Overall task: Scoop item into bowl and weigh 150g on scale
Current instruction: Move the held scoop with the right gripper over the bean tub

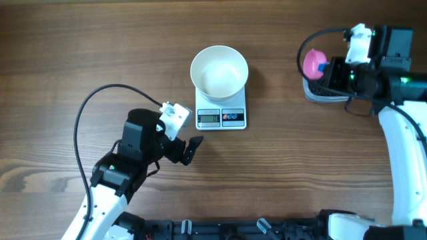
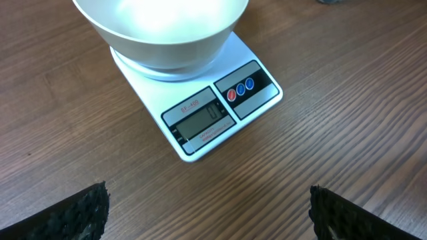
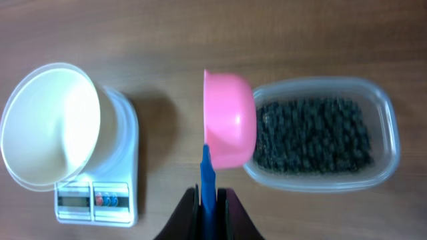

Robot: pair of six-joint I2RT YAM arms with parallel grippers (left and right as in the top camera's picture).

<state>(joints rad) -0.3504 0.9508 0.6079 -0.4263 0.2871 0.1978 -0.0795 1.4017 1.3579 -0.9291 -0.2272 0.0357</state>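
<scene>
Overhead, mid-desk toward the far edge: white bowl seated on the scale, display and buttons facing the near edge. Toward the near-left corner, close to the scale's front-left corner but not touching it: left gripper, jaws spread, nothing between them. By the right edge: clear tub, partly hidden under the right arm. Above the tub's left end: pink scoop, carried by the right gripper.

Left wrist view: two black ribbed fingers at the lower corners, wide apart, only bare desk between them. Ahead of them: the scale, with grey display and small coloured round buttons on its front. On its platform: the bowl, wider than the platform, interior plain white.

Right wrist view: right gripper pressed together on the scoop's blue handle. Scoop seen side-on, rounded side overlapping the tub's left end; contents, if any, impossible to tell. Inside the tub: the item, a dense layer of tiny black round pieces. Left of the scoop, well apart from the tub: bowl on scale.
</scene>
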